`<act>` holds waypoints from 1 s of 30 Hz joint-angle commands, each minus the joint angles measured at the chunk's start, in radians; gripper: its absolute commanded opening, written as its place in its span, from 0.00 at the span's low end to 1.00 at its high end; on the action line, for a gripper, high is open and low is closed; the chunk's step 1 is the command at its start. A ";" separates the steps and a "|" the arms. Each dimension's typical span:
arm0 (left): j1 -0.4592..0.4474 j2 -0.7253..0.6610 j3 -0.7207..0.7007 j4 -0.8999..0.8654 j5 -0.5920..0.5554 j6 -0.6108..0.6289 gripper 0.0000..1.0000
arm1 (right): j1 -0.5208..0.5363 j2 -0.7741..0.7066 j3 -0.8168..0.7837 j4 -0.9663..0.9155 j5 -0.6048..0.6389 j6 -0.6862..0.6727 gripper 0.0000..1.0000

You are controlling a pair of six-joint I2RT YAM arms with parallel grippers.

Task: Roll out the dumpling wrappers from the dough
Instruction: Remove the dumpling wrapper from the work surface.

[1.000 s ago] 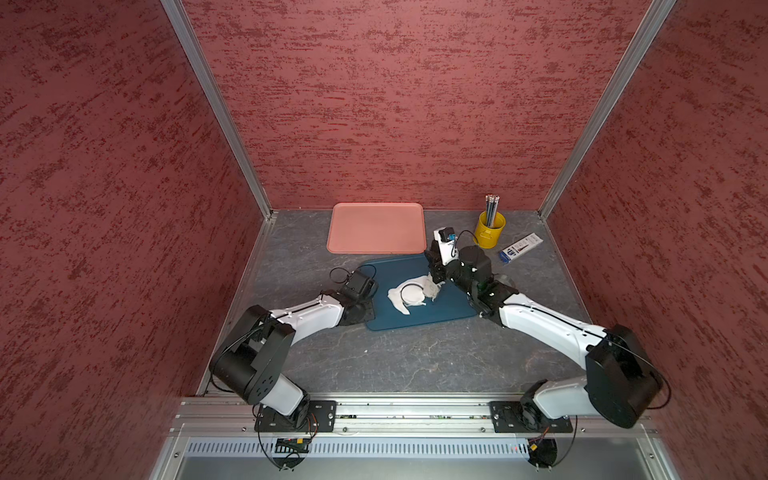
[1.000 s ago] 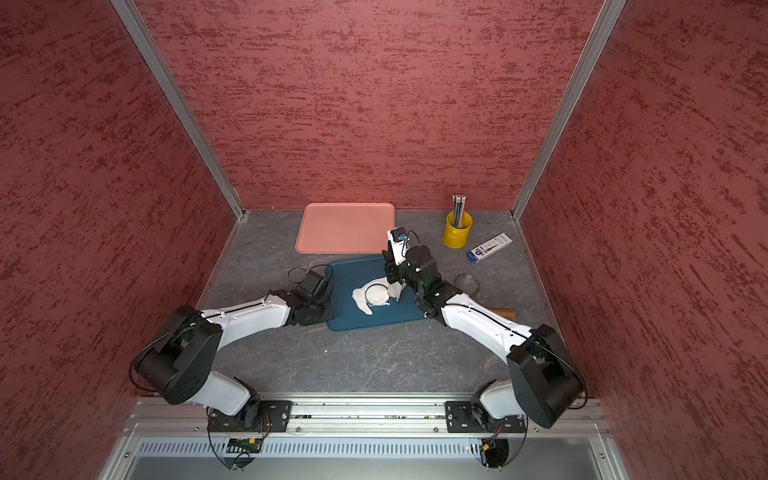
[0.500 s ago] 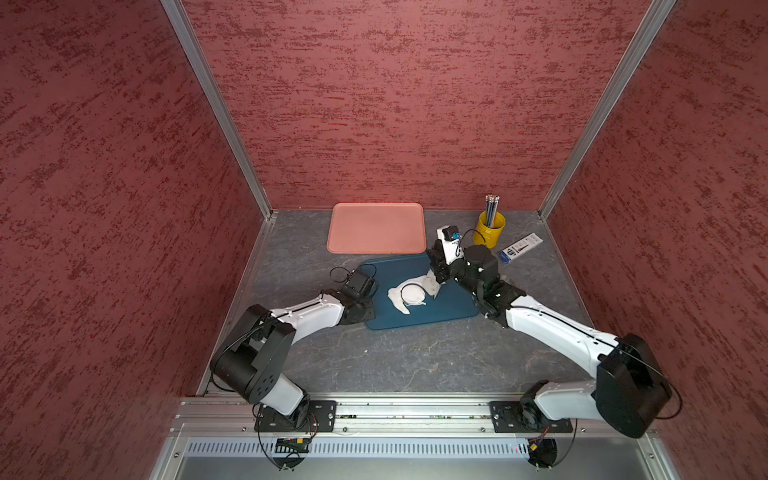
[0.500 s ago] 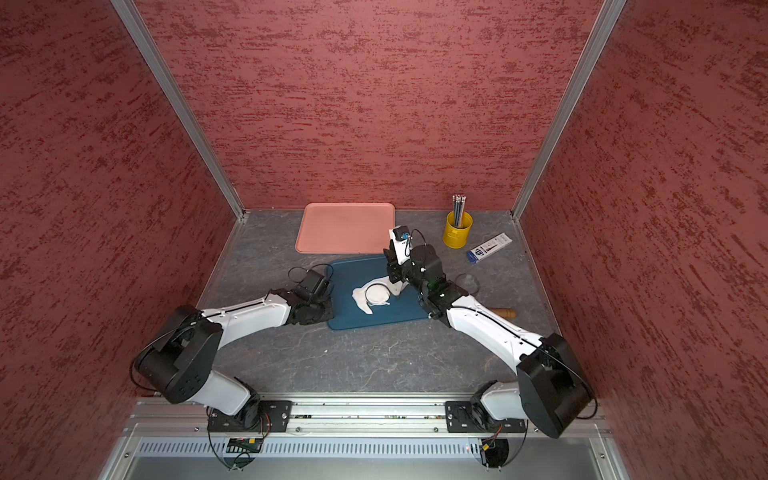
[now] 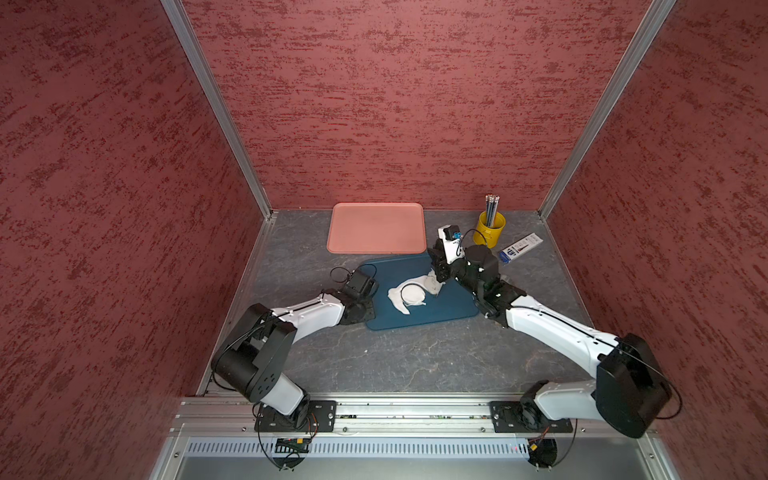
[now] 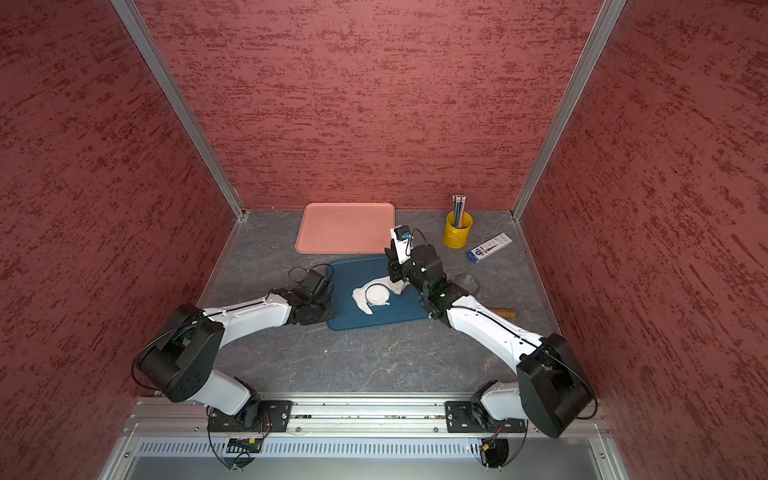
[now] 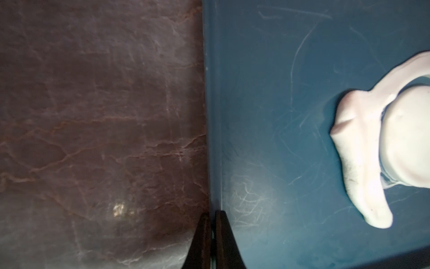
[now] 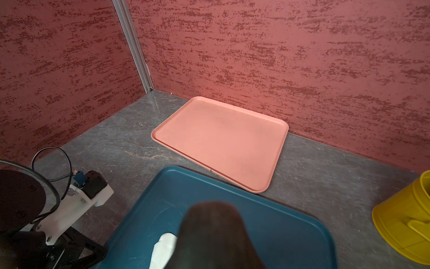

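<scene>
On the blue tray lies a round white dumpling wrapper. The irregular white dough curls around it, and a thin gap parts the two. The dough's far right end rises to my right gripper, which is shut on it. In the right wrist view one dark finger hides the grip, with dough beside it. My left gripper is shut on the tray's left rim. The left wrist view also shows the wrapper and the dough.
A pink tray lies at the back wall. A yellow cup with pencils and a small blue-white box stand at the back right. A clear ring and a wooden rolling pin lie right of the blue tray.
My right arm has shifted slightly toward the back right, with the dough's end still in its gripper. The left arm has not moved.
</scene>
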 commanded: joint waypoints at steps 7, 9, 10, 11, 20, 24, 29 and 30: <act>0.001 0.016 0.023 -0.003 -0.010 0.037 0.00 | -0.007 0.010 -0.026 0.042 -0.029 0.005 0.00; 0.001 0.014 0.024 -0.003 -0.010 0.039 0.00 | -0.007 0.017 -0.028 0.046 -0.025 0.000 0.00; 0.001 0.014 0.024 -0.002 -0.010 0.038 0.00 | -0.008 0.025 -0.026 0.043 -0.019 -0.007 0.00; 0.000 0.014 0.025 -0.004 -0.010 0.040 0.00 | -0.008 0.032 -0.028 0.045 -0.012 -0.014 0.00; 0.001 0.008 0.021 -0.003 0.002 0.046 0.00 | -0.008 0.092 -0.013 0.084 0.019 -0.060 0.00; -0.004 0.004 0.019 0.003 0.011 0.056 0.00 | -0.051 0.144 0.000 0.167 0.051 -0.084 0.00; -0.017 -0.008 0.016 0.018 0.018 0.065 0.00 | -0.077 0.225 0.062 0.230 0.041 -0.103 0.00; -0.016 -0.011 0.015 0.020 0.023 0.066 0.00 | -0.082 0.242 0.072 0.249 0.041 -0.104 0.00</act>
